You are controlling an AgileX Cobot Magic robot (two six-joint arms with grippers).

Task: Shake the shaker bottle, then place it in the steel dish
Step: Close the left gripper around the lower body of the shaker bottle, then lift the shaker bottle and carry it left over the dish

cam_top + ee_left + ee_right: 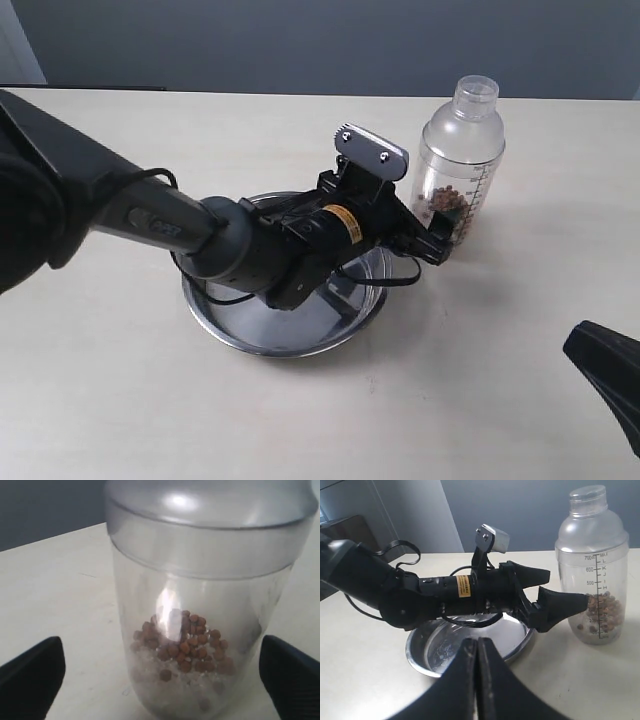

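Pale matte desk (pixel 120 420), grey wall (pixel 300 40) behind. Upright on it near the shiny steel dish (pixel 250 335), clear plastic shaker bottle (pixel 462 150), printed 500, 600, 700, MAX; brown beads inside. Flanked by wide-spread left fingers (pixel 30 675), untouched. Right fingers (pixel 465 680) pressed together, empty.

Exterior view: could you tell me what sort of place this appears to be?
Probably a robotics lab bench, not a kitchen: a pale table against a plain grey wall, with a bottle and dish staged for an arm.
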